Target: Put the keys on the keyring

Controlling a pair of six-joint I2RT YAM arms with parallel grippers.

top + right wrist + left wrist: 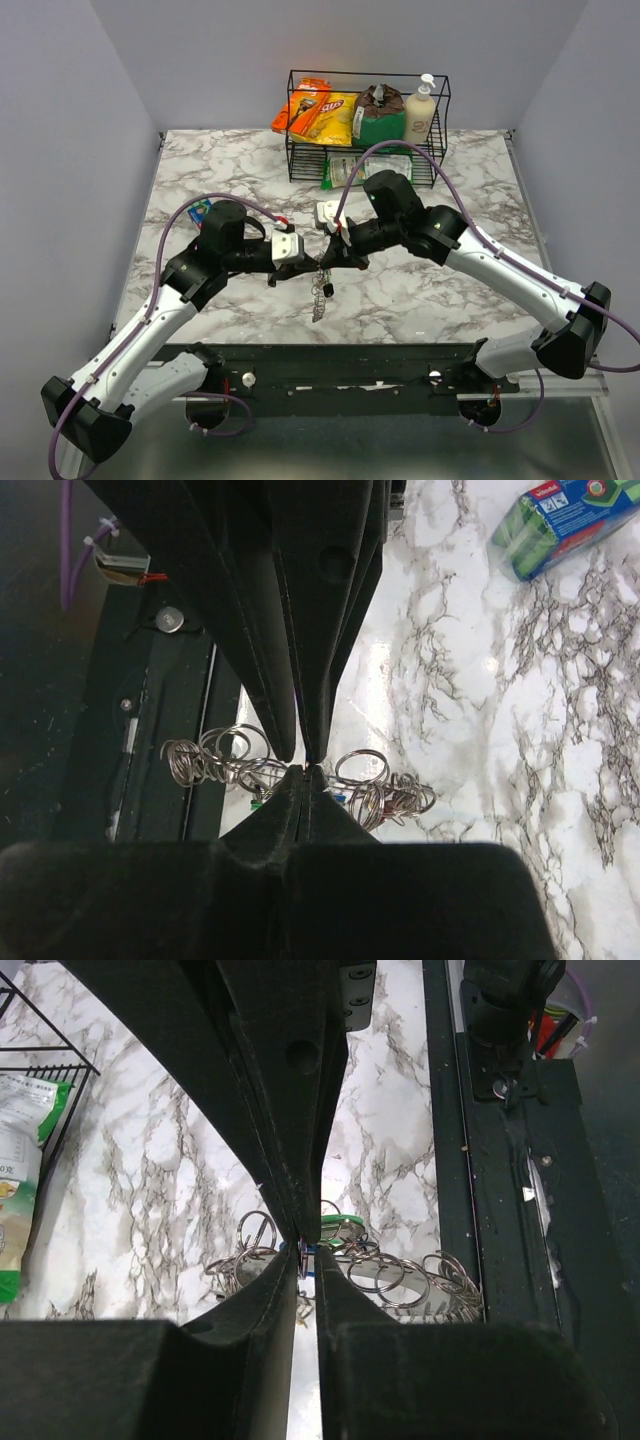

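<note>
Marble-print tabletop (pixel 200 170), plain grey walls (pixel 60 150), keyring (pixel 320 292) centre.

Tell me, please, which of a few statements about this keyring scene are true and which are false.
1. The left claw and the right claw are both shut at the keyring. True.
2. The wire basket stands at the near edge, by the arm bases. False: it stands at the far edge of the table.
3. A green key head shows right beside the left claw's tips. True.
4. The soap bottle lies flat on the marble. False: it stands upright in the basket.
</note>
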